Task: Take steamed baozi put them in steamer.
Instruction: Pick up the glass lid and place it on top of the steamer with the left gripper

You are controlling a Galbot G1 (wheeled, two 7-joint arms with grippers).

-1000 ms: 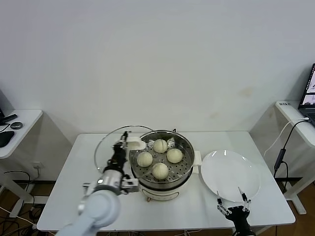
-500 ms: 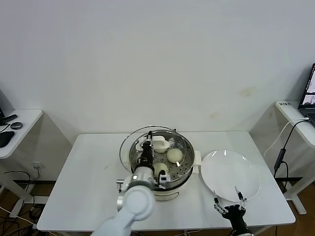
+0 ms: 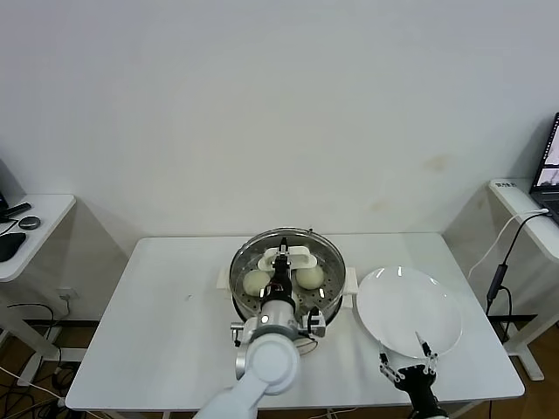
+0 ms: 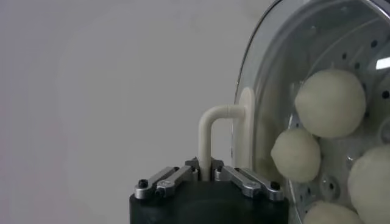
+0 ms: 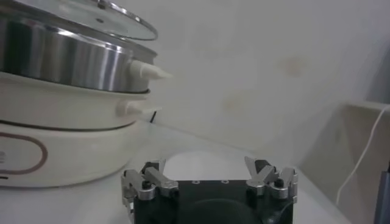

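Head view has the steamed baozi (image 3: pixel 256 281) sitting on the perforated tray inside the steamer (image 3: pixel 327 288), mid-tabletop (image 3: pixel 157 314). Through the glass, the left wrist view shows four of them. The glass lid (image 3: pixel 325 256) sits over the pot, and the left claw (image 4: pixel 207 172) is clamped tight on its white handle (image 4: pixel 213 131). White plate (image 3: pixel 408 310) sits just beside the steamer on the right. Right claw (image 5: pixel 209 178) hangs low by the plate's near edge, fingers spread wide, holding nothing.
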